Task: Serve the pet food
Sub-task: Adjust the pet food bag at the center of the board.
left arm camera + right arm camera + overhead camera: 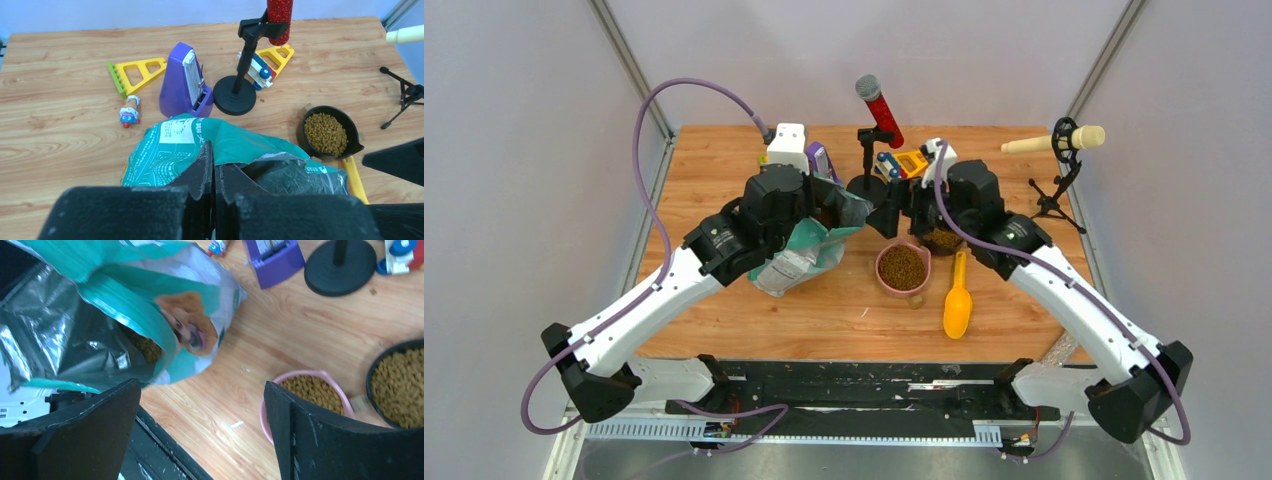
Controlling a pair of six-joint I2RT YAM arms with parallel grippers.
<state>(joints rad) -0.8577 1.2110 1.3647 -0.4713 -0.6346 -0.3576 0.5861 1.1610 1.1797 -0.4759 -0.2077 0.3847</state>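
In the top view the right arm (pixel 1024 250) covers most of the black bowl (pixel 942 252). In the right wrist view the teal bag (pixel 125 302) is cut by the edge from 9 to 12 o'clock, its folds hide most of the pet food (pixel 145 346) inside, and a finger (pixel 320 440) covers part of the pink bowl (pixel 300 375).

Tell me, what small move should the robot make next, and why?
Probably the open right gripper should ease toward the bag to help close it: the pink bowl and black bowl are full of kibble, the yellow scoop lies on the table, and the left gripper pinches the bag's edge.
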